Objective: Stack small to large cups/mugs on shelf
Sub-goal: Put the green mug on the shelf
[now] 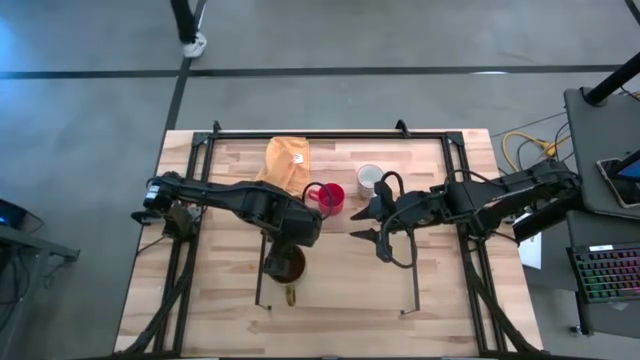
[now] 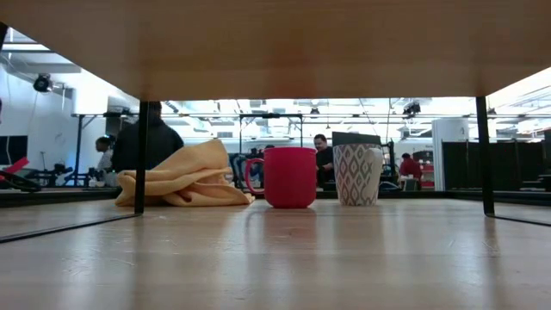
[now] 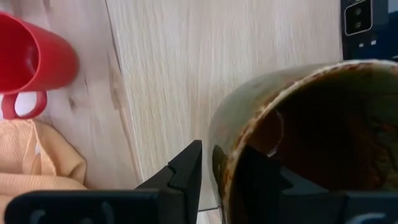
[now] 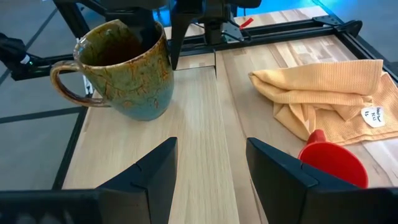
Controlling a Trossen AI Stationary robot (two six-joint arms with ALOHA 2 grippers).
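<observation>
The olive-brown mug (image 1: 285, 265) is above the light-wood shelf (image 1: 350, 275), near the shelf's left rail, with its handle (image 1: 291, 295) toward the near edge. My left gripper (image 1: 290, 240) is shut on its rim. The red mug (image 1: 326, 197) and the white patterned mug (image 1: 370, 180) stand upright on the tabletop behind the shelf; the low view shows both mugs (image 2: 288, 176) (image 2: 357, 174) past the shelf's underside (image 2: 275, 43). My right gripper (image 1: 358, 225) hovers open over the shelf, to the right of the olive mug (image 4: 118, 68). My left gripper (image 3: 221, 171) pinches the olive mug's rim (image 3: 225, 163) on the side away from the handle (image 4: 62, 81), one finger (image 3: 261, 180) inside the mug and one (image 3: 186, 168) outside. The fingers come from above. The mug hangs tilted; whether its base touches the shelf I cannot tell.
A crumpled yellow cloth (image 1: 285, 165) lies on the tabletop behind the shelf, left of the red mug. Black frame rails (image 1: 195, 200) run along the table's sides and far edge. Most of the shelf board (image 4: 199, 112) right of the olive mug is bare.
</observation>
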